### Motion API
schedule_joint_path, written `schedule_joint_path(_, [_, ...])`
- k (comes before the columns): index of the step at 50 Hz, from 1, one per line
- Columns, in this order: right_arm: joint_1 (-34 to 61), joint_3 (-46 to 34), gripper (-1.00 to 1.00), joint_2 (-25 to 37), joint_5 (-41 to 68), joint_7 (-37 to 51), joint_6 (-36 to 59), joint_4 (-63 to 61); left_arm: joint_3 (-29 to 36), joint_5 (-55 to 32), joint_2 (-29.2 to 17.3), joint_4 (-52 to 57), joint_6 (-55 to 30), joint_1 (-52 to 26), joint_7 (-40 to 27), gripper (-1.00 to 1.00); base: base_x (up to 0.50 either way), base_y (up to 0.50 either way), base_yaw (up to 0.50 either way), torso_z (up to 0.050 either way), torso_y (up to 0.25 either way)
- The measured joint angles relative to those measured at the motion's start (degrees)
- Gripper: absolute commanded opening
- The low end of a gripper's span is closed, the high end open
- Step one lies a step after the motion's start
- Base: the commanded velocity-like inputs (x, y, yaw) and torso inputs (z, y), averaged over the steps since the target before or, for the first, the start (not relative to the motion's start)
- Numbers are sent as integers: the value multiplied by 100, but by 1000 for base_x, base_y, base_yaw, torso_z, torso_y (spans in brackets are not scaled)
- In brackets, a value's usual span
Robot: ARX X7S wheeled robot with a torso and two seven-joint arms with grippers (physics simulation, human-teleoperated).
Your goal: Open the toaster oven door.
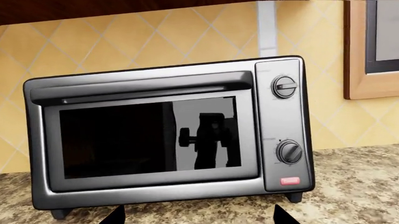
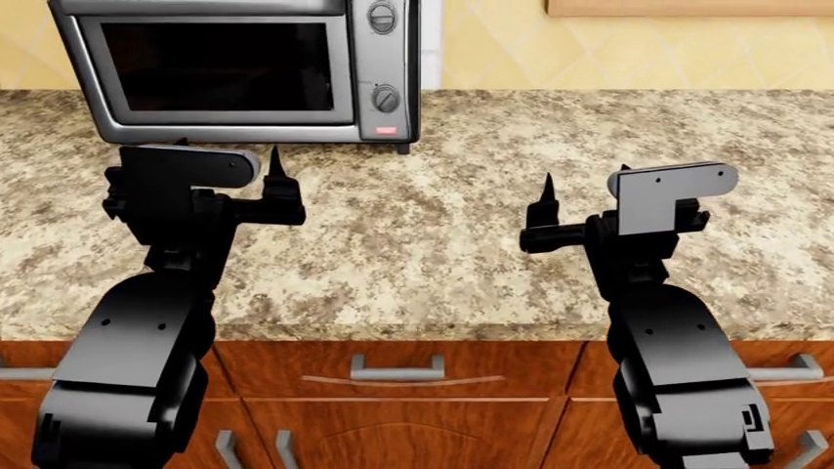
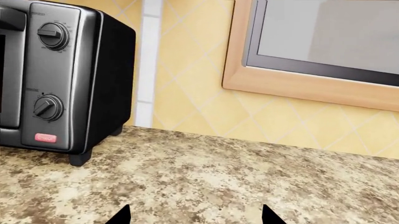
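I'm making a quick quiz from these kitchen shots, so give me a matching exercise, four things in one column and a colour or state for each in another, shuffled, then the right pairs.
Things:
1. door
2. button
3. left gripper
4. countertop

Colour or state:
A. speckled brown and cream
B. shut, flush with the oven front
C. red
D. open, holding nothing

Pairs: 1-B, 2-C, 3-D, 4-A

The button sits under the two dials on the toaster oven, and the left gripper hovers just in front of the oven, not touching it.
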Motion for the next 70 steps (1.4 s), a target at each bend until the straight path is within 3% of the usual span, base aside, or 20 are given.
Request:
schedule_joint_path(36, [6,-95,100,30,83,54,-9,7,57,-62,-90,-14,19,14,-85,100,369,0,0,0,0])
schedule_joint_path(46, [-11,-82,100,37,119,81,-63,18,181,5,-218,30,10,46,-48,100,27,0,0,0,1])
schedule_joint_path(55, [-45,-66,100,46,162,94,-123,20,803,517,-914,250,-14,-62,338,100,0,0,0,0,0])
schedule_joint_path(70, [-115,-30,100,53,240,105,-286,95,2237,1793,-2847,800,32,-669,1736,100,0,0,0,0,0])
